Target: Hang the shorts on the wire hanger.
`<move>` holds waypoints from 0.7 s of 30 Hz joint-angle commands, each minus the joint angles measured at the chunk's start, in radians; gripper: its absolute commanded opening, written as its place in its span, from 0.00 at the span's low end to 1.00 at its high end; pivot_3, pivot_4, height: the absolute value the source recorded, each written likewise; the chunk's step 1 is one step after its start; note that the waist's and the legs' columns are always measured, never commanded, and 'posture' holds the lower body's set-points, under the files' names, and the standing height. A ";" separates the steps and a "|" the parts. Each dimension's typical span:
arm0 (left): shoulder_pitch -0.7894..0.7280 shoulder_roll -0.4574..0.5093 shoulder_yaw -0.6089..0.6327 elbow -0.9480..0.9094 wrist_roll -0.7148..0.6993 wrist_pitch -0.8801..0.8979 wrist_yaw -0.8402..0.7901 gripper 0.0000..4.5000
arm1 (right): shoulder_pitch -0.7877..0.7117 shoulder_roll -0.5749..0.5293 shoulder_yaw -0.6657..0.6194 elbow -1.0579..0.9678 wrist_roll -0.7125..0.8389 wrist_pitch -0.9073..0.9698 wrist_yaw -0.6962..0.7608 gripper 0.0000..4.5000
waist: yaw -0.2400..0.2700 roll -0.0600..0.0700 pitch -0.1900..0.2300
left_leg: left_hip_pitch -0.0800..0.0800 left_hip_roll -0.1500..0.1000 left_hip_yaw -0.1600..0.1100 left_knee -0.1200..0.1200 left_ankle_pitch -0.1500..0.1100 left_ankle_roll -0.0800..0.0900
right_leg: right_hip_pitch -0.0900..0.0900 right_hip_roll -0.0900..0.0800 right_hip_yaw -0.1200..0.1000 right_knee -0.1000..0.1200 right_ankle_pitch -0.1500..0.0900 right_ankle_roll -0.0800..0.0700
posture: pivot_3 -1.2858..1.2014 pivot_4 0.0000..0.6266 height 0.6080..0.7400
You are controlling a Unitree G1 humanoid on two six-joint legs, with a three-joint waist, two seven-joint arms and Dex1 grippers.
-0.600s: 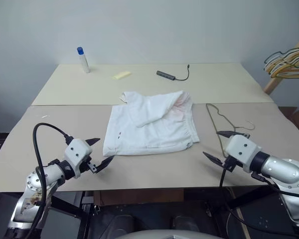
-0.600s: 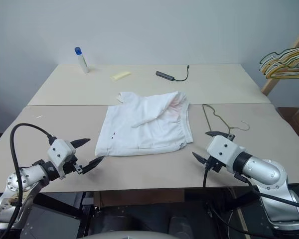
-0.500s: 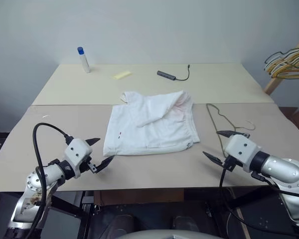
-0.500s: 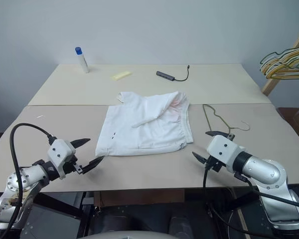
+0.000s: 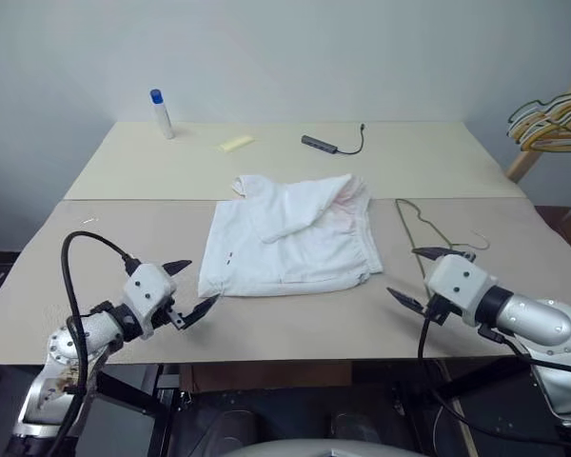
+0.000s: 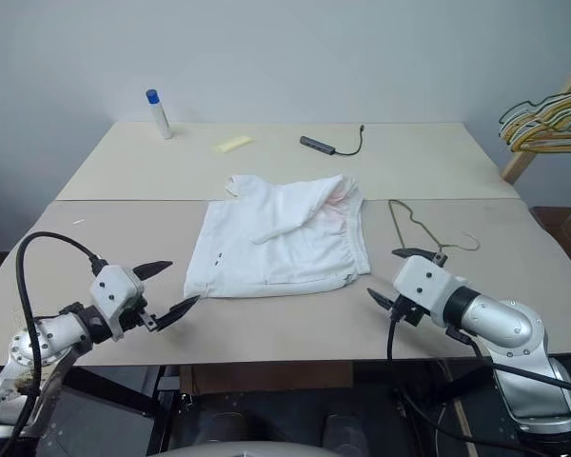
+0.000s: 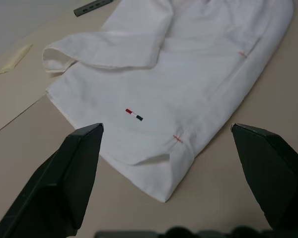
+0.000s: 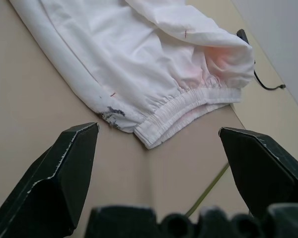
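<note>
The white shorts lie crumpled flat in the middle of the near table, one leg folded over, with a faint pink stain by the gathered waistband. The thin wire hanger lies flat on the table just right of the shorts, its hook toward the right edge. My left gripper hovers open near the table's front left, just short of the shorts' lower left corner. My right gripper is open too, at the front right, beside the hanger's near end and apart from the shorts.
On the far table stand a white bottle with a blue cap, a yellow scrap and a dark adapter with a cable. A cluster of hangers hangs on a wooden stand at the right. A seam divides the two tabletops.
</note>
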 commanded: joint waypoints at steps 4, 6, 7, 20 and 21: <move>-0.102 0.077 -0.086 0.114 0.073 -0.075 -0.112 1.00 | -0.024 -0.015 0.004 -0.012 -0.014 -0.022 -0.006 1.00 | 0.003 0.000 0.000 | 0.000 0.000 0.000 0.000 0.000 0.000 | 0.000 0.000 0.000 0.000 0.000 0.000 | 0.53 0.00 1.00; -0.165 0.081 -0.148 0.175 0.106 -0.099 -0.150 1.00 | -0.025 -0.011 0.009 -0.010 -0.022 -0.018 -0.015 1.00 | 0.004 0.000 0.000 | -0.001 0.000 0.001 0.000 0.000 0.000 | 0.000 0.000 -0.001 0.000 0.000 0.000 | 0.53 0.00 1.00; -0.188 0.079 -0.167 0.198 0.119 -0.111 -0.158 1.00 | -0.025 -0.009 0.009 -0.010 -0.023 -0.017 -0.018 1.00 | 0.004 0.000 0.000 | -0.001 0.000 0.001 0.000 0.000 0.000 | 0.000 0.000 -0.001 0.000 0.000 0.000 | 0.53 0.00 1.00; -0.525 -0.022 -0.409 0.619 0.306 -0.188 -0.242 0.66 | 0.031 -0.006 -0.005 -0.067 -0.035 0.016 -0.042 1.00 | -0.029 0.002 -0.003 | -0.001 0.000 0.009 0.001 0.000 0.000 | 0.000 0.001 0.000 0.000 0.001 0.001 | 0.50 0.00 1.00; -0.534 -0.024 -0.412 0.626 0.313 -0.184 -0.242 0.59 | 0.034 -0.004 -0.002 -0.072 -0.038 0.020 -0.045 1.00 | -0.031 0.002 -0.003 | 0.000 0.000 0.009 0.001 0.000 0.000 | 0.001 0.001 0.000 0.000 0.001 0.001 | 0.50 0.00 1.00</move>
